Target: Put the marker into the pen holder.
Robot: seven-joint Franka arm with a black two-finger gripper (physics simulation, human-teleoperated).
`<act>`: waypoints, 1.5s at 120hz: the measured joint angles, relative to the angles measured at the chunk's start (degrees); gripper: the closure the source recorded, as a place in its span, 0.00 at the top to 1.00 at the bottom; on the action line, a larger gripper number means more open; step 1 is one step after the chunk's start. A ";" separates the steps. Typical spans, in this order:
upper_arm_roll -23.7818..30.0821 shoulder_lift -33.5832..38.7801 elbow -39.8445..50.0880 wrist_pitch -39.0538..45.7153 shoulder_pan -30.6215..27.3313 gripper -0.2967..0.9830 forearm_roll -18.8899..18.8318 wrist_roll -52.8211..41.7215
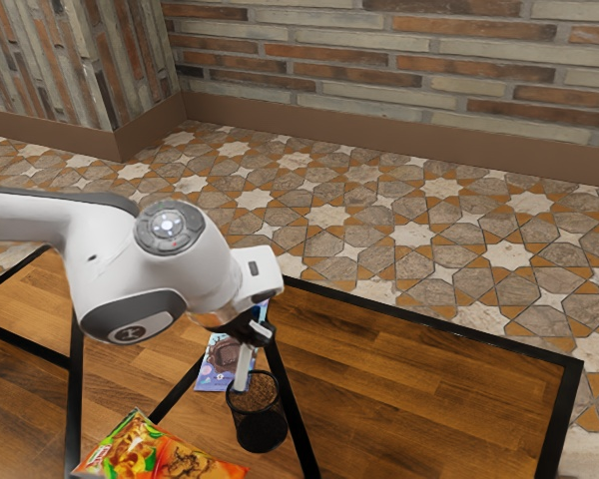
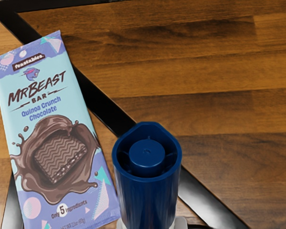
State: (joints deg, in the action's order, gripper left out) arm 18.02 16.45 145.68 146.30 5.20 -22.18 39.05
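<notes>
The gripper (image 1: 252, 339) is at the pen holder's upper left in the exterior view, shut on the marker (image 1: 244, 367). The marker's white length points down, and its lower end overlaps the left rim of the dark mesh pen holder (image 1: 260, 423); whether that end is inside or in front of the rim I cannot tell. In the wrist view the marker's blue end (image 2: 147, 188) rises from the lower edge, toward the camera. The pen holder stands upright on the table.
A chocolate bar (image 1: 217, 361) lies just behind the pen holder, large beside the marker in the wrist view. A colourful snack packet (image 1: 140, 451) lies at the front. Black strips divide the wooden table (image 1: 409, 389).
</notes>
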 joint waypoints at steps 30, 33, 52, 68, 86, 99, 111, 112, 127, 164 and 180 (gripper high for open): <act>-0.03 -3.58 -2.82 1.86 -0.10 0.27 -1.67 1.92; -0.02 -3.59 -2.86 2.02 -0.09 0.31 -1.57 1.94; -0.07 -3.27 -2.92 2.65 -0.09 0.55 -1.34 2.02; -0.20 -3.24 -2.89 2.76 -0.47 0.65 -1.26 2.07; -0.37 -7.29 -16.15 -1.69 -5.66 0.71 -0.22 2.01; -1.12 -10.41 -24.93 -9.05 -5.69 0.73 2.73 1.89; -5.46 -15.17 -35.62 -17.39 -4.17 0.75 5.93 0.06; -5.99 -15.48 -36.50 -18.16 -3.98 0.75 6.35 -0.21; -15.72 -17.94 -48.56 -30.89 0.21 0.76 11.96 -6.14; -19.37 -18.00 -57.43 -49.25 -13.39 0.77 16.81 -18.75; -19.37 -17.97 -57.32 -51.72 -15.95 0.77 17.06 -22.44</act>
State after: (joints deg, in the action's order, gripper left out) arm -1.35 -1.52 88.36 94.59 -10.75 -5.12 16.60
